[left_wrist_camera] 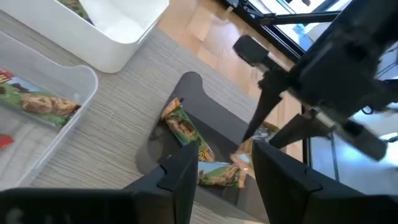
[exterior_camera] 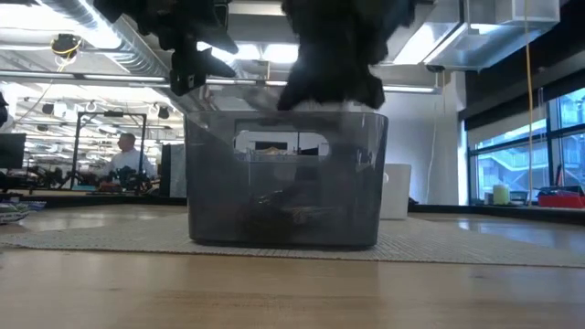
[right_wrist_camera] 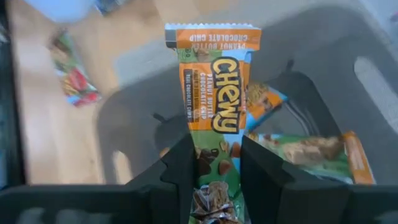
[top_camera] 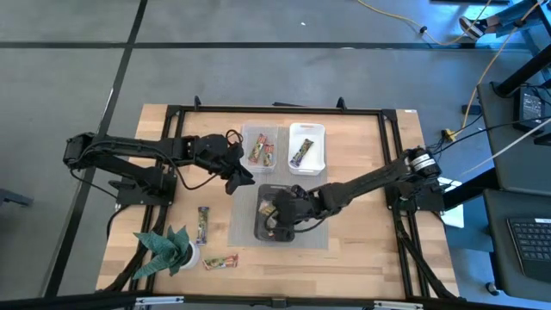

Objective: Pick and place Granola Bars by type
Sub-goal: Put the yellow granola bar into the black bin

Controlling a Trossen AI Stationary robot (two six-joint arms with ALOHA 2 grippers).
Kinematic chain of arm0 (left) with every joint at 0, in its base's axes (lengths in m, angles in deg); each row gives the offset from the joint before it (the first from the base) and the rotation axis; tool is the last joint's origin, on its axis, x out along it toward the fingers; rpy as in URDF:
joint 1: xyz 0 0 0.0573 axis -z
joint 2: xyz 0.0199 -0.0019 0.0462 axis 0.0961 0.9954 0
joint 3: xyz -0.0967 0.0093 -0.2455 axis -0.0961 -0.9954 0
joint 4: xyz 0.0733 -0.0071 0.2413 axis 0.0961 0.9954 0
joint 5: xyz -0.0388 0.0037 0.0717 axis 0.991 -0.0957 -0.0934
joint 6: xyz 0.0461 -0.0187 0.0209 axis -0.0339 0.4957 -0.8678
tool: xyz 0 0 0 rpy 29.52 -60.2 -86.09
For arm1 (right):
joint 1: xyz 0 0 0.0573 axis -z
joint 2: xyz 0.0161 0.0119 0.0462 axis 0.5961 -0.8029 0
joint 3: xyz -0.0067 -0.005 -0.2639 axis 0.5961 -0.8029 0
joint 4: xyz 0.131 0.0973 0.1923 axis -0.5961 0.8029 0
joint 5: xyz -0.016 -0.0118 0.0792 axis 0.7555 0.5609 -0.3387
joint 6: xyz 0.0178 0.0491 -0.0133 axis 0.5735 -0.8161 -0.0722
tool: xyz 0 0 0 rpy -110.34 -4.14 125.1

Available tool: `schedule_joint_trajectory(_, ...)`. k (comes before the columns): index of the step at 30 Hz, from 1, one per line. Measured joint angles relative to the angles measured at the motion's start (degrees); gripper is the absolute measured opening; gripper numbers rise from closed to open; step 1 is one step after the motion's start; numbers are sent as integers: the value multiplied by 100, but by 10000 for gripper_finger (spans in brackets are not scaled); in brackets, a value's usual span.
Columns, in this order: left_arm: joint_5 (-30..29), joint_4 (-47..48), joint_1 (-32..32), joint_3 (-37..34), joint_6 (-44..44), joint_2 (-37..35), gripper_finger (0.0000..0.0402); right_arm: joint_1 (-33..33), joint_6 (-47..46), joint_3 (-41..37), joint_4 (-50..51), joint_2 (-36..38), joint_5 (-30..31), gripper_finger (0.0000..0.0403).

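Observation:
My right gripper (top_camera: pixel 278 211) hangs over the dark bin (top_camera: pixel 263 231) at the table's middle, shut on an orange-green granola bar (right_wrist_camera: pixel 214 93). More green-orange bars (right_wrist_camera: pixel 308 149) lie on the bin's floor. My left gripper (top_camera: pixel 236 170) is open and holds nothing. It hovers between the bin and the clear tray (top_camera: pixel 261 148), which holds a few bars. The white tray (top_camera: pixel 307 146) holds one bar. Two bars (top_camera: pixel 203 224) (top_camera: pixel 220 261) lie flat on the table's near left part. My right gripper pinches the orange-green bar between its two fingers near one end (right_wrist_camera: pixel 214 186). The fingers lie across the bar's width. The bar's long free end (right_wrist_camera: pixel 212 36) sticks out past the fingertips, above the bin's floor and lifted clear of the other bars.
A green artificial plant (top_camera: pixel 168 250) stands at the near left corner, close to the loose bars. A grey mat (top_camera: pixel 228 226) lies under the bin. A dark frame (top_camera: pixel 392 116) borders the table. Bare wood shows at the near right.

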Motion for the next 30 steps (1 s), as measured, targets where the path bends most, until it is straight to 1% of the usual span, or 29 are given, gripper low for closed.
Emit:
schedule_joint_trajectory(11,-51,28,38,0,-172,2,145,9,-2,-2,100,-502,2,112)
schedule_joint_trajectory(14,-70,26,37,0,-338,2,145,9,3,-4,165,-508,2,112)
schedule_joint_trajectory(25,-97,25,37,0,-406,2,150,102,0,-4,152,-504,-43,113)
schedule_joint_trajectory(30,-103,24,37,0,-501,2,161,174,7,-4,154,-504,-254,113)
